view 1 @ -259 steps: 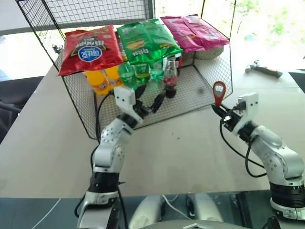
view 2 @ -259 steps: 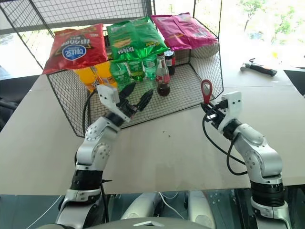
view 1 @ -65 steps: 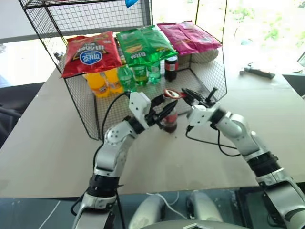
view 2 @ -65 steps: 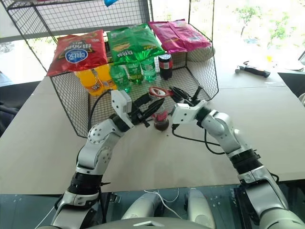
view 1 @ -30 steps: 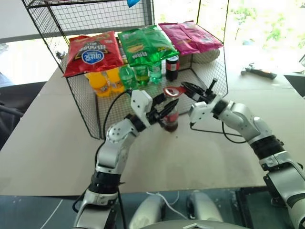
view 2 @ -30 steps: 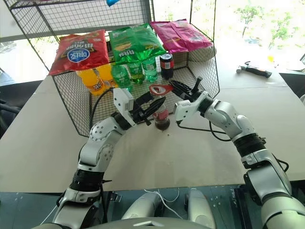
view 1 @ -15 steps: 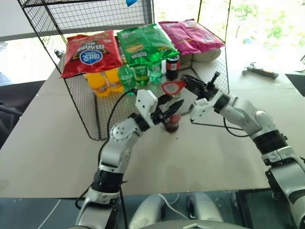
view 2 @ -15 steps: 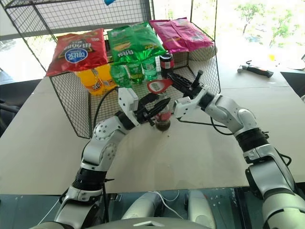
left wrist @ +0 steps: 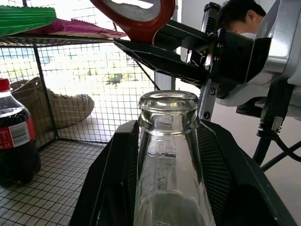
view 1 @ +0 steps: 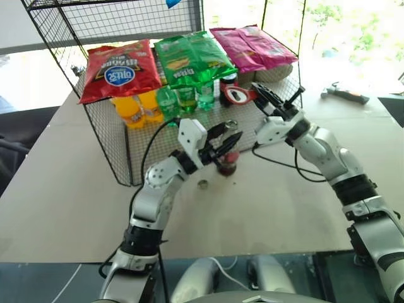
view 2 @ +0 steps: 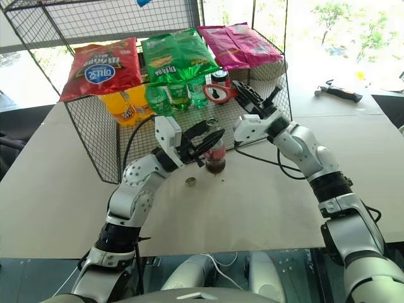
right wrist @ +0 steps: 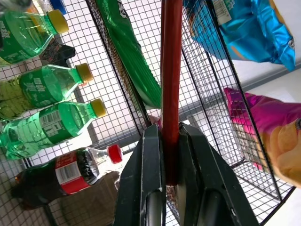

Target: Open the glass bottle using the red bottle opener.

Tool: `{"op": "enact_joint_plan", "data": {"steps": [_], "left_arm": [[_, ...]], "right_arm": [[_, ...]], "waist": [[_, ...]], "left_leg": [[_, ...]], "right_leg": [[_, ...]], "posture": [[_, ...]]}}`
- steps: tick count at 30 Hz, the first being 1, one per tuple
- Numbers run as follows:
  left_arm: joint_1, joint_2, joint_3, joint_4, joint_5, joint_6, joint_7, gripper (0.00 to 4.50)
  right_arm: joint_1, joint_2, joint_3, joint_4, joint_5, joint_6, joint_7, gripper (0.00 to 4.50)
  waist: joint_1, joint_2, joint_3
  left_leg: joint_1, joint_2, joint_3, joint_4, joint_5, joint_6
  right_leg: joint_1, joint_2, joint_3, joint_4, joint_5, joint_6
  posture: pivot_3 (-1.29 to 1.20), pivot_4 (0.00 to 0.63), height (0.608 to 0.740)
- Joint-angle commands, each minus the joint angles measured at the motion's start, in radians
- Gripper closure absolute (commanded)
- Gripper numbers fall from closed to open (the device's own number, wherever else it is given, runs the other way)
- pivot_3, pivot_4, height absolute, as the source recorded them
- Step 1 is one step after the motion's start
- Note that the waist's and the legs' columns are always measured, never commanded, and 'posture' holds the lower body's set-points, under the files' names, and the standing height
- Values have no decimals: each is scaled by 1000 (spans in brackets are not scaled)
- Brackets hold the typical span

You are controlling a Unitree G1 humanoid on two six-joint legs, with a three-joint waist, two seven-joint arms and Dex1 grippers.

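The glass bottle (view 1: pixel 227 163) stands on the table just in front of the wire basket, with my left gripper (view 1: pixel 226 140) opening around its neck. In the left wrist view the bottle's mouth (left wrist: pixel 168 106) is bare and uncapped, a black finger (left wrist: pixel 115 179) on each side. A small round cap (view 1: pixel 202 184) lies on the table beside the bottle. My right gripper (view 1: pixel 252 95) is shut on the handle of the red bottle opener (view 1: pixel 236 95), held above and behind the bottle, clear of it. The right wrist view shows the opener (right wrist: pixel 170 70) edge-on between the fingers.
The wire basket (view 1: pixel 120 158) behind holds chip bags (view 1: pixel 120 68), green bottles (view 1: pixel 187 98), orange bottles (view 1: pixel 134 108) and a dark bottle with a red cap (right wrist: pixel 70 172). A dark tool (view 1: pixel 344 93) lies far right. A person's head (left wrist: pixel 240 14) shows beyond the right gripper.
My right gripper has lifted the opener up and back off the bottle's top. A cap now lies on the table left of the bottle. The left gripper has closed on the bottle and moved it forward.
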Motion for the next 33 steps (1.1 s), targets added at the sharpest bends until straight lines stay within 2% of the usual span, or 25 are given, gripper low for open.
{"op": "enact_joint_plan", "data": {"steps": [1,5,11,14,18,26,30,33], "left_arm": [[22,11,-9,24,8,25,-9,1848],[25,13,-8,20,9,21,-8,80],[33,14,-7,10,6,19,-8,32],[44,22,-6,-2,4,21,-13,32],[69,47,-4,-37,-10,45,-28,32],[126,133,19,-111,-43,105,-68,32],[158,159,38,-155,-43,128,-57,32],[215,173,72,-207,-51,151,-29,32]], "right_arm": [[7,6,-38,-29,52,18,11,4500],[15,9,-36,-37,62,27,21,4500],[22,14,-39,-32,86,35,39,4500],[39,40,-46,-24,184,76,113,4500],[111,110,-105,-94,366,299,233,4500],[178,149,-155,-196,484,511,319,4500],[241,183,-199,-322,646,779,396,4500],[325,186,-220,-458,817,1114,464,4500]], "waist": [[-1,0,1],[-2,-3,4],[-3,-3,4],[-3,-3,4],[-3,-3,4],[-4,-2,5],[-2,-2,5],[-2,-2,5]], "left_leg": [[0,0,0,0,0,0],[-4,0,0,-1,0,0],[-15,0,2,-1,0,0],[-18,0,1,-1,0,0],[-18,0,1,-1,0,0],[-17,0,1,-1,0,0],[-17,0,1,-1,0,0],[-18,1,0,-1,0,0]], "right_leg": [[0,0,0,0,0,0],[-6,0,0,0,0,0],[-17,0,0,0,1,-1],[-20,0,-1,0,1,-1],[-19,0,0,0,1,-1],[-20,0,0,1,1,-1],[-19,0,1,1,1,-1],[-19,0,1,1,1,-1]], "posture": [[0,150,735],[0,150,735],[0,150,735],[0,150,735],[0,150,735],[0,150,735],[0,150,735],[0,150,735]]}}
